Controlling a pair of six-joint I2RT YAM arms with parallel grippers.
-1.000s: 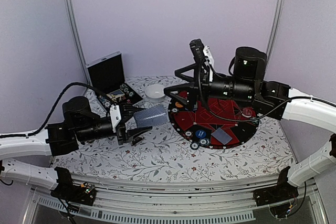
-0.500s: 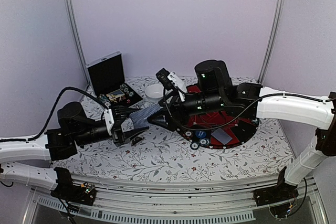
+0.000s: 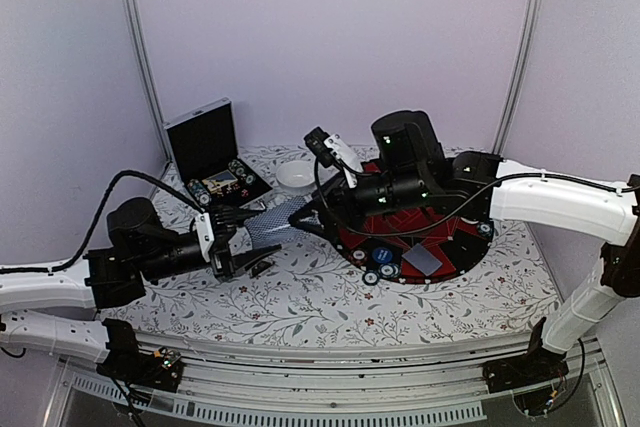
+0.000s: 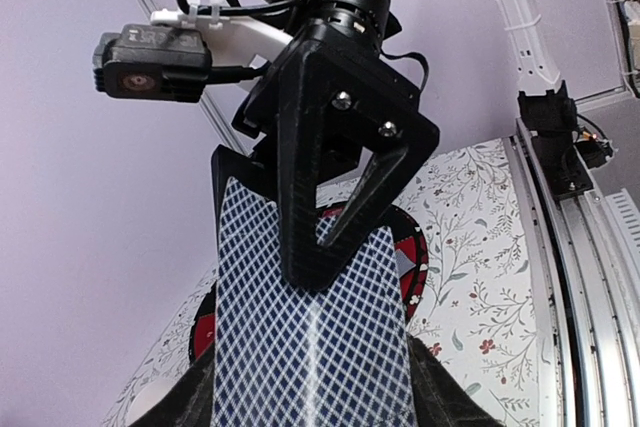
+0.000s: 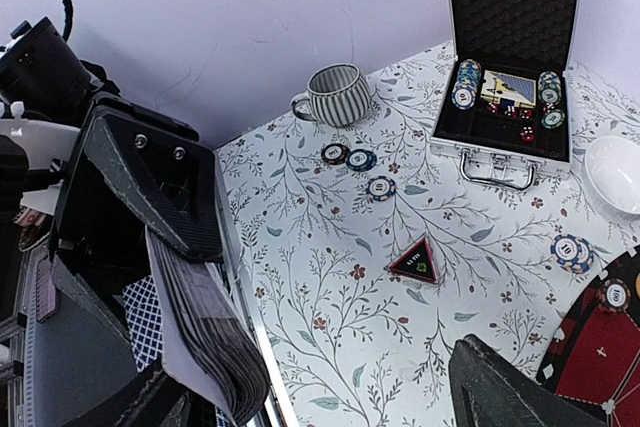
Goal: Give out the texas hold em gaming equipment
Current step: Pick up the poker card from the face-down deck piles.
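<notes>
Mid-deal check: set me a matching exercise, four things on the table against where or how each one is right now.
Things:
1. deck of cards
2. white bowl
3. single card
4. black case

Places or states:
A. lying on the red round board
B. lid up, chips inside
C. gripped by the left hand
D. standing beside the case

Pairs: 1-C, 2-D, 3-A, 4-B.

No legible text. Marks on chip faces (image 5: 572, 251) and triangular marker (image 5: 415, 262) too small to read.
</notes>
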